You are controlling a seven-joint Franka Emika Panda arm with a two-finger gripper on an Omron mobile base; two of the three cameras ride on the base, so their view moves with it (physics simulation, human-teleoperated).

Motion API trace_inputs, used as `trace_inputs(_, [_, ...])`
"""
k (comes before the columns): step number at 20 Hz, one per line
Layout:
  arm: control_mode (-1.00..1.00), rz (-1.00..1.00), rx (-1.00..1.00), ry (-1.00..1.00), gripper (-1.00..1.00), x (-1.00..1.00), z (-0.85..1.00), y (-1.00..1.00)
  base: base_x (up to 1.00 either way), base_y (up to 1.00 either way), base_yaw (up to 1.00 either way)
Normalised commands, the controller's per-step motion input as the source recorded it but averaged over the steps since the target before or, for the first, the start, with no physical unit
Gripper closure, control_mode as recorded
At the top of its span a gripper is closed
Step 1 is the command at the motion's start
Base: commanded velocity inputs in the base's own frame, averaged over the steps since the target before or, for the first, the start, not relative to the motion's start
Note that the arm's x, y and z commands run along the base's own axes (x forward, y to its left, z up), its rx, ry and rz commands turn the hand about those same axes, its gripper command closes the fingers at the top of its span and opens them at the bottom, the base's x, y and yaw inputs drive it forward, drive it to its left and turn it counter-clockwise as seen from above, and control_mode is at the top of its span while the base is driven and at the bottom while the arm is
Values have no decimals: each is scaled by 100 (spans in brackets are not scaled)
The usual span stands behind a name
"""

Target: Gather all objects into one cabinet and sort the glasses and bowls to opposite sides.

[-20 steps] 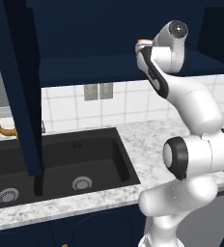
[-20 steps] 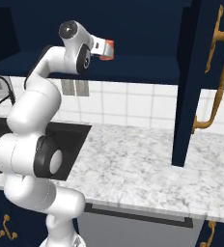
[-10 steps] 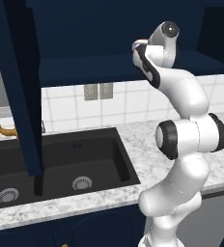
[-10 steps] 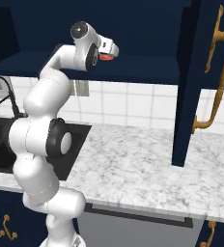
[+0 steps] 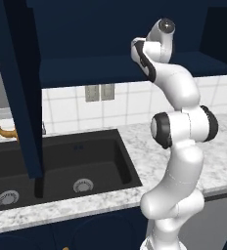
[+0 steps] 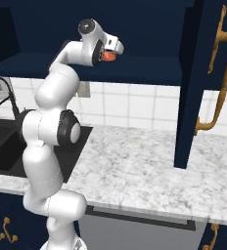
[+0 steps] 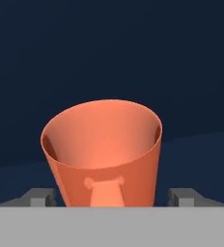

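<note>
My gripper [image 7: 111,198] is open around the bright orange tumbler [image 7: 102,154], which stands upright between the fingers with its open mouth showing. In the right base view the orange tumbler [image 6: 107,56] stands on the shelf of the open navy cabinet [image 6: 149,63]. The cabinet's interior [image 5: 86,68] is dark and I cannot make out anything else inside it. Its right door [image 6: 196,97] hangs open with a long curved brass handle [image 6: 218,73]. The cream tumblers and the dark bowl are out of view.
The cabinet's left door [image 5: 22,97] stands open over the black sink [image 5: 61,166]. A marble counter [image 6: 135,166] runs under the cabinet, with a faucet [image 6: 0,93] at the left and a wall outlet [image 5: 98,92] on the tiles.
The arm's elbow has drawn in, so the arm now stands more upright. The hand has moved further into the cabinet and risen slightly, with the orange tumbler now below it.
</note>
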Motion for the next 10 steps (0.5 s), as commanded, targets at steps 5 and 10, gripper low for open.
trace_inputs(5, [-100,0,0,0,100,16,-2,0,0,0,0])
trace_inputs(10, [-100,0,0,-9,100,-31,34,0,0,0,0])
